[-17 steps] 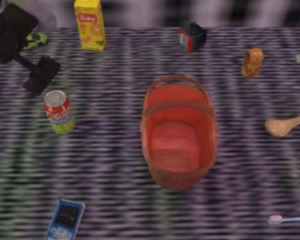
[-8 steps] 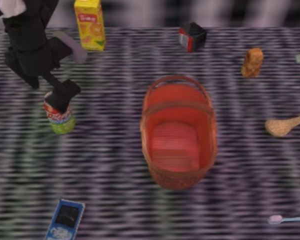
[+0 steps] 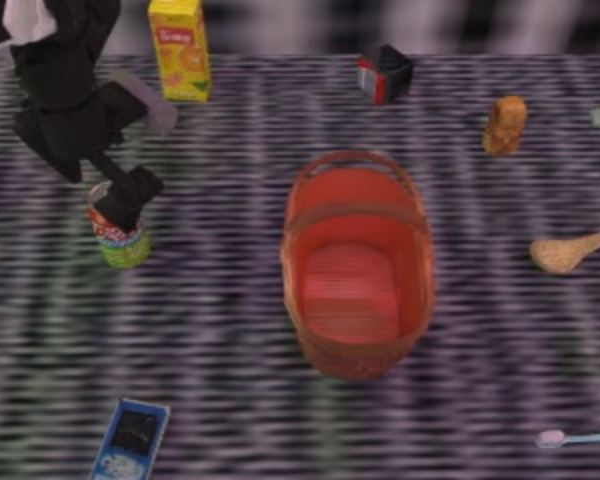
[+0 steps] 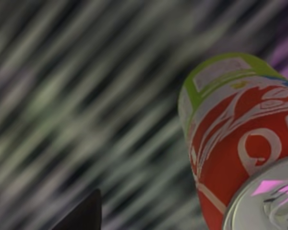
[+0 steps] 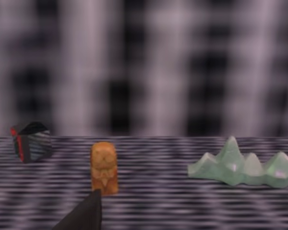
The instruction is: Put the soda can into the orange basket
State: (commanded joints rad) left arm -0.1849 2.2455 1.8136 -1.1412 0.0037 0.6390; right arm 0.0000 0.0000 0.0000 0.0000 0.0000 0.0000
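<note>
The soda can, red over lime green, stands upright at the left of the table. My left gripper hangs right over its top, hiding the lid from above. In the left wrist view the can fills the near side with its silver lid close by, and one dark fingertip stands well apart from it; the gripper is open. The orange basket sits in the middle of the table, far to the can's right. My right arm is outside the top view; one fingertip shows in its wrist view.
A yellow-orange juice carton stands behind the can. A blue device lies at the front left. A black-and-red cube, an orange figurine, a wooden spoon and a small spoon lie to the right.
My left arm has swung in from the far left and its gripper has come over the can's top. The can and basket have not moved.
</note>
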